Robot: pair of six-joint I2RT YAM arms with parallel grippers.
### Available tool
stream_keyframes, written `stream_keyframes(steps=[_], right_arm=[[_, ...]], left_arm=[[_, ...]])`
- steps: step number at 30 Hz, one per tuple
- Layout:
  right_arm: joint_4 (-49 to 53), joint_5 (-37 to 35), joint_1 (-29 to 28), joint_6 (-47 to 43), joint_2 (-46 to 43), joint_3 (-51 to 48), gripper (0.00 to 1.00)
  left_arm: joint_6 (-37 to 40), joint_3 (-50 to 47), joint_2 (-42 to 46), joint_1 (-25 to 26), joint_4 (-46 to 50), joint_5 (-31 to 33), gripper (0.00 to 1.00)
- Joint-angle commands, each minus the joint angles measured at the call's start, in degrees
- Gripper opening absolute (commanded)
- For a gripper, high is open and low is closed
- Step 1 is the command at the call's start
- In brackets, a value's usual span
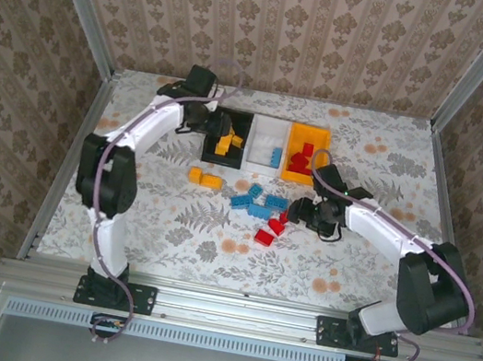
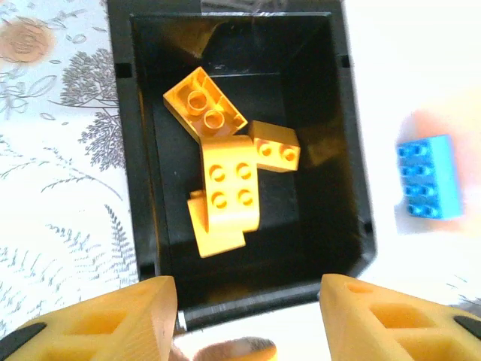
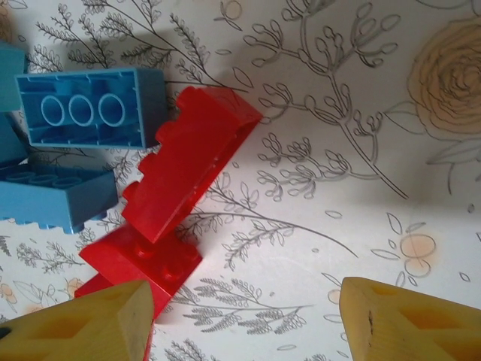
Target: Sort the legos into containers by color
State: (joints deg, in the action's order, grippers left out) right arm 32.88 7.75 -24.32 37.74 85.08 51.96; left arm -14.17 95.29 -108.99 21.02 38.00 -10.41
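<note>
- Left gripper [image 2: 248, 304] hangs over the near rim of the black bin [image 2: 135, 150], its fingers spread with nothing between them.
- Straight ahead of it, on the bin floor, four orange-yellow bricks [image 2: 225, 180] lie heaped and touching.
- Beside it, past the black wall, a light blue brick [image 2: 428, 177] lies in the white bin [image 2: 391, 45].
- Right gripper [image 3: 244, 320] hovers low over the tablecloth [image 3: 338, 188], fingers apart, with bare cloth between them.
- Two red bricks [image 3: 188, 162] lie just ahead, reaching one finger [image 3: 83, 323]; the long one leans tilted on the flatter one.
- Blue bricks [image 3: 90, 109] crowd against the red ones.
- Beyond this gripper stands the orange-yellow bin [image 1: 311, 129], with red pieces inside.
</note>
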Motion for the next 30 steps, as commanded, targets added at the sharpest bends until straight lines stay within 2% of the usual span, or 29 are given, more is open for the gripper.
stream_keyframes(steps=[1,9,17,22,30], right_arm=[[-0.46,-1.24,-0.73,0.0,2.55,3.12,0.68],[-0.01,-1.24,-1.08,-1.43,8.77,8.25,0.68],[0.62,-1.22,-1.7,-2.35,14.48,12.33,0.67],[0.87,-1.93,-2.14,-2.42,16.44,13.08,0.65],[0.61,-2.73,-2.4,-2.31,16.84,11.26,0.58]], left_arm=[[-2.86,-7.51,8.92,0.11,-4.24,-1.46,0.55],[-3.31,-23.52,26.42,-1.88,-3.49,-0.5,0.58],[-3.67,-34.22,40.63,-5.84,-1.02,-0.41,0.59],[-3.81,-37.76,44.55,-7.78,-0.82,-1.21,0.6],[-3.72,-39.19,44.52,-8.97,-1.7,-2.92,0.61]])
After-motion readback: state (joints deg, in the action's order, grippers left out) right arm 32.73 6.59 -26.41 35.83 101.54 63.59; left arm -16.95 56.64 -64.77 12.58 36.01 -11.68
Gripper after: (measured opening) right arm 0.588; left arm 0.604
